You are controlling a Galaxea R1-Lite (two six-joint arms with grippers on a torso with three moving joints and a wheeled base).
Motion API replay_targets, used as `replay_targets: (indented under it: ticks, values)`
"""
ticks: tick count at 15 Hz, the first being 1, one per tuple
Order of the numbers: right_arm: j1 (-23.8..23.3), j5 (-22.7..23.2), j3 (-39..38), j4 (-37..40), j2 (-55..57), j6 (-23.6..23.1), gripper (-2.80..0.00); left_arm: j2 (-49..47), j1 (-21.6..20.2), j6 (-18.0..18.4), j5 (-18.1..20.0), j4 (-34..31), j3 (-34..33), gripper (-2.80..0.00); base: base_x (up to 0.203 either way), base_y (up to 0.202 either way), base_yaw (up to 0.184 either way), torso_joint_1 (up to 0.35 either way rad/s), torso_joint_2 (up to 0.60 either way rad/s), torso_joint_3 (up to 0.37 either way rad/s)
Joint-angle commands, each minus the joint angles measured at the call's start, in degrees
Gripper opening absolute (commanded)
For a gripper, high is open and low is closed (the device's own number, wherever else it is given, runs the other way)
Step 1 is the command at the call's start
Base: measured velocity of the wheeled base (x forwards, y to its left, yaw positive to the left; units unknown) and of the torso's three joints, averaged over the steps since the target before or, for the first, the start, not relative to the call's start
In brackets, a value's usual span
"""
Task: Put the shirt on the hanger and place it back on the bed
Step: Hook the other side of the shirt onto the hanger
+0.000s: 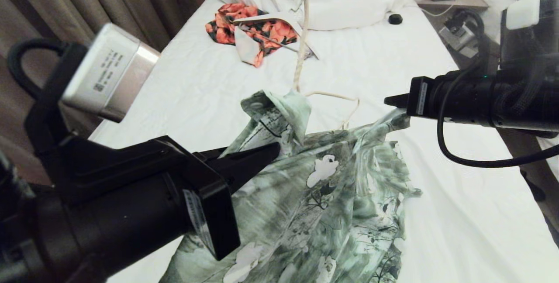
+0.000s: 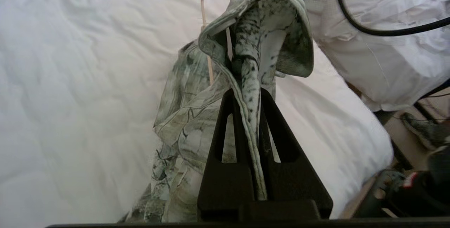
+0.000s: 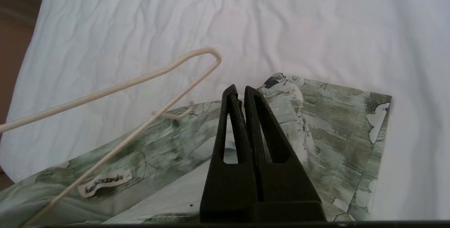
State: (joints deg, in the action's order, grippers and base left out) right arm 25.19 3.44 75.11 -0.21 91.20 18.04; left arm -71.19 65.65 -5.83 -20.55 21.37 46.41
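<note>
Between the clamped left hand [image 2: 250, 94] and right hand [image 3: 239, 92], the shirt [image 1: 323, 195] sags limp and light, best pinched at collar or shoulder seams, the hanger [image 3: 147, 80] seemingly part-threaded.

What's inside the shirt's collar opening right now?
The cream hanger is partly in the shirt: one shoulder and the hook are exposed above the neck. Its other shoulder is covered by fabric, so I cannot confirm that it is seated.
</note>
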Motion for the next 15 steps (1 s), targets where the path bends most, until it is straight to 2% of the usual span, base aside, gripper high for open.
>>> replay_targets:
  ticks: [1,6,9,15]
  values:
    - [-0.4,-0.01,0.32,-0.06,1.02,0.06,-2.8,1.17,0.28,-0.24,-0.1,-0.01,-0.11,-2.8,0.0,0.0,0.0,0.0,0.0,0.0]
    - [-0.49,-0.1,1.97,-0.06,1.35,-0.02,-2.8,0.79,4.54,-0.52,-0.19,-0.66,-0.22,-2.8,0.0,0.0,0.0,0.0,0.0,0.0]
    - [-0.76,-0.1,1.97,-0.06,1.17,-0.11,-2.8,1.06,7.77,-3.25,-0.19,-4.21,0.17,-2.8,0.0,0.0,0.0,0.0,0.0,0.0]
    - [0.77,0.03,2.32,-0.06,0.06,-1.66,-2.8,-1.36,9.53,-3.5,-0.11,-4.36,1.1,-2.8,0.0,0.0,0.0,0.0,0.0,0.0]
